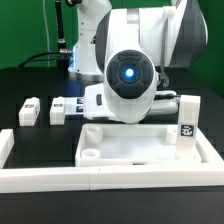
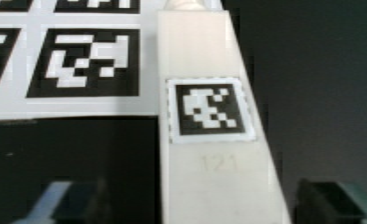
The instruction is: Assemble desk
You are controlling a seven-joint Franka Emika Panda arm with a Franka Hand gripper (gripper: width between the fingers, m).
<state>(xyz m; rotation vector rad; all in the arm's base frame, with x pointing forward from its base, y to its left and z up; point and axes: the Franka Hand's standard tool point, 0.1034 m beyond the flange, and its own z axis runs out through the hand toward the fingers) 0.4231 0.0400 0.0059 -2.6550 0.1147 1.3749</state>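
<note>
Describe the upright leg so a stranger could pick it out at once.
Find the wide white tabletop panel inside the border rails at the front. At its near corner on the exterior view's right stands the leg, a white block with a black-and-white tag. Unlike the two low blocks on the exterior view's left, it stands tall and alone.

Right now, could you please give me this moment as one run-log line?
gripper: open | fingers: either side of leg, not touching | marker board: beside leg | tabletop: lying flat
</note>
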